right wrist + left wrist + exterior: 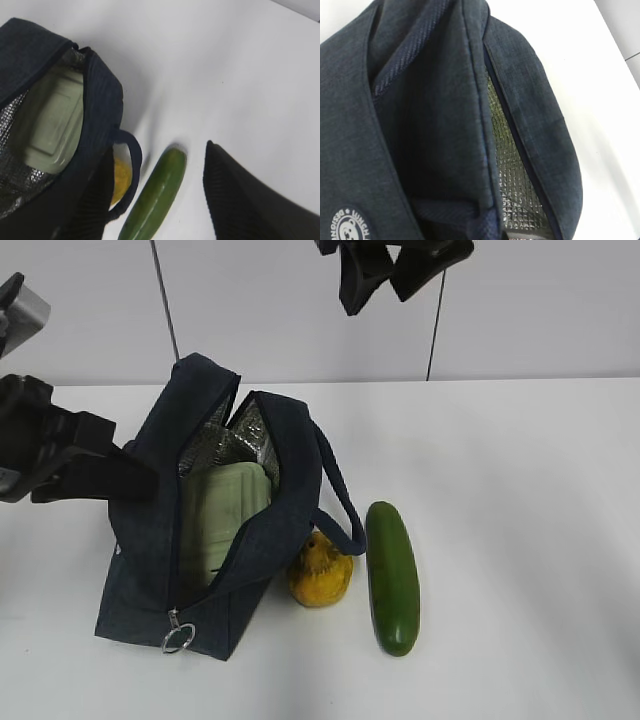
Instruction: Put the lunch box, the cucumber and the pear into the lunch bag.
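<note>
- lunch box [225, 515] is already inside the lunch bag [150, 570], green lid up, silver lining showing around it.
- cucumber [392, 577] lies on the table [520, 540] just right of the bag; pear [320, 571] sits between them, against the bag wall under the handle loop [340, 502].
- left gripper [110, 478] is at the bag's left wall; the jaws look closed, apparently pinching the fabric to keep the mouth open, though the contact itself isn't visible.
- right gripper [385, 285] hangs high up, to the right of the bag, jaws apart, holding nothing.
- Step in hand: probably fetching the cucumber.
- Next: bring the right gripper down over the cucumber, jaws across its width, and clear the handle on the way.
</note>
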